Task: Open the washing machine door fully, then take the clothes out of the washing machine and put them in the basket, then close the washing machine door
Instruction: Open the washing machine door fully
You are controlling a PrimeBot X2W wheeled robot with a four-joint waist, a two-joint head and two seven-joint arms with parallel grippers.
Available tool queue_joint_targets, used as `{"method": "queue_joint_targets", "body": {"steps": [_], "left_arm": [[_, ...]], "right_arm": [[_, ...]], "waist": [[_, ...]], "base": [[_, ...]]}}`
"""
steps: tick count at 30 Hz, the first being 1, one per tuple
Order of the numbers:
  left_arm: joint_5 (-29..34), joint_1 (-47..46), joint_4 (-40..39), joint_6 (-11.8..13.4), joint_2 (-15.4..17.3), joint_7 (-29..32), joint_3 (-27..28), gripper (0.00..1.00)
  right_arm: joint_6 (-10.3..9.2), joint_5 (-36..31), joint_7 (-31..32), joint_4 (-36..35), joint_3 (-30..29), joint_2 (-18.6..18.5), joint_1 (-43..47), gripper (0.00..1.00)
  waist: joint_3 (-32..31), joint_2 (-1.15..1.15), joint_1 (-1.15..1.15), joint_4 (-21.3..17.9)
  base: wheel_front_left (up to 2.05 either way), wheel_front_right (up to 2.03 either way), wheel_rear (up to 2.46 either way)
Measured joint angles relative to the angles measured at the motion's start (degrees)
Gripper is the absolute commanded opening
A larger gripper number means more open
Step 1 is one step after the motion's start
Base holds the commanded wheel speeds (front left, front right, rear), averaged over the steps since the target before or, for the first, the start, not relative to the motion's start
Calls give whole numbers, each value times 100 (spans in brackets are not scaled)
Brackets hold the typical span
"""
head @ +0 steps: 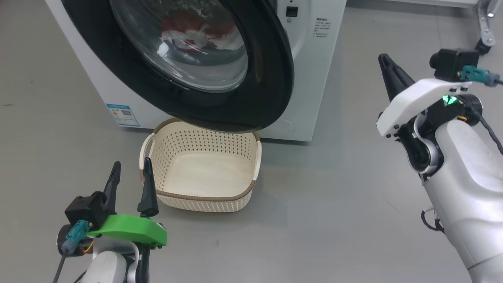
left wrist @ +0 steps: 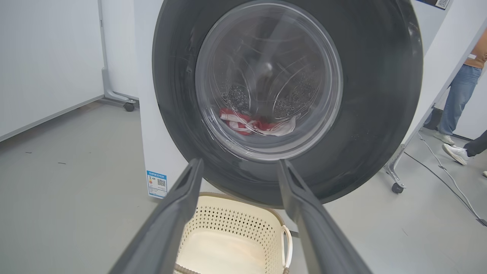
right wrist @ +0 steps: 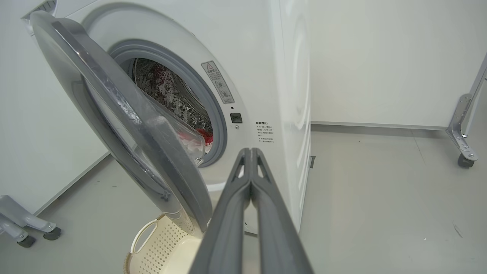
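The white washing machine [head: 310, 78] stands ahead with its black-rimmed door [head: 275, 82] swung partly open; the right wrist view shows that door [right wrist: 125, 125] nearly edge-on, away from the grey-ringed opening. Red and white clothes [left wrist: 255, 123] lie in the drum, seen through the glass [head: 196, 33] and past the door [right wrist: 205, 136]. The cream basket [head: 204, 196] sits on the floor under the door's lower edge, with nothing in it. My left gripper [head: 132, 162] is open beside the basket's left handle, pointing at the door [left wrist: 239, 163]. To the machine's right my right gripper [head: 382, 58] is raised and shut on nothing [right wrist: 250, 150].
A blue label [head: 123, 114] marks the machine's lower left front. A person's legs [left wrist: 460, 99] and shoe [left wrist: 454, 152] stand beyond the machine, with a cable [left wrist: 445, 175] on the floor. Wheeled frame legs [head: 485, 31] stand at the back. Open grey floor surrounds the basket.
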Motion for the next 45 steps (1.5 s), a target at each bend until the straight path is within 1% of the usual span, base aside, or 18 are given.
{"method": "queue_joint_targets", "body": {"steps": [3,8,11,12,13,14,16,17,20,24,32,35,40,41,45], "left_arm": [[80,91,-10,0,1,0,46,100],[100,265,-11,0,3,0,69,100],[100,370,-10,-1,4,1,102,100],[101,400,-11,-1,5,1,123,100],[111,431,-9,-1,5,1,145,100],[125,467,-9,-1,9,1,163,100],[167,564,-4,-1,15,1,172,100],[181,614,-3,-1,16,1,178,100],[194,733,-4,-1,23,1,182,100],[243,787,-10,-3,27,1,156,100],[254,822,-66,-3,29,1,154,100],[254,834,-85,-3,32,1,156,100],[254,870,-96,-3,32,1,154,100],[254,876,-101,-3,32,1,154,100],[254,879,-113,-3,32,1,154,100]], "right_arm": [[0,-22,-356,-70,-43,-36,363,0],[-1,-314,-917,-148,-16,-210,1074,0],[-7,-354,-1155,-205,3,-231,1433,0],[-10,-403,-1262,-221,29,-230,1547,35],[-32,-490,-1371,-245,47,-229,1653,92],[-63,-539,-1456,-267,74,-222,1744,100],[-80,-568,-1584,-294,112,-186,1908,100],[-137,-586,-1608,-305,116,-156,1987,100],[-222,-639,-1624,-369,136,-104,2218,100],[-414,-703,-1669,-472,83,-93,2447,100],[-615,-913,-1674,-676,52,-75,2657,100],[-662,-914,-1674,-756,8,-34,2722,100],[-683,-957,-1675,-899,-66,-29,2797,100],[-715,-957,-1675,-924,-74,-29,2809,100],[-724,-994,-1677,-1011,-110,-29,2819,100]], "waist": [[-100,0,0,-149],[-285,0,0,-330],[-388,0,0,-410],[-419,0,0,-434],[-447,0,0,-456],[-474,0,0,-479],[-523,0,0,-527],[-547,0,0,-551],[-605,0,0,-628],[-652,0,0,-703],[-657,0,0,-756],[-649,0,0,-780],[-637,0,0,-798],[-634,0,0,-800],[-619,0,0,-804]], "base": [[0,0,0],[0,0,0],[0,0,0],[0,0,0],[0,0,0],[0,0,0],[0,0,0],[0,0,0],[0,0,0],[0,0,0],[0,0,0],[0,0,0],[0,0,0],[0,0,0],[0,0,0]]}}
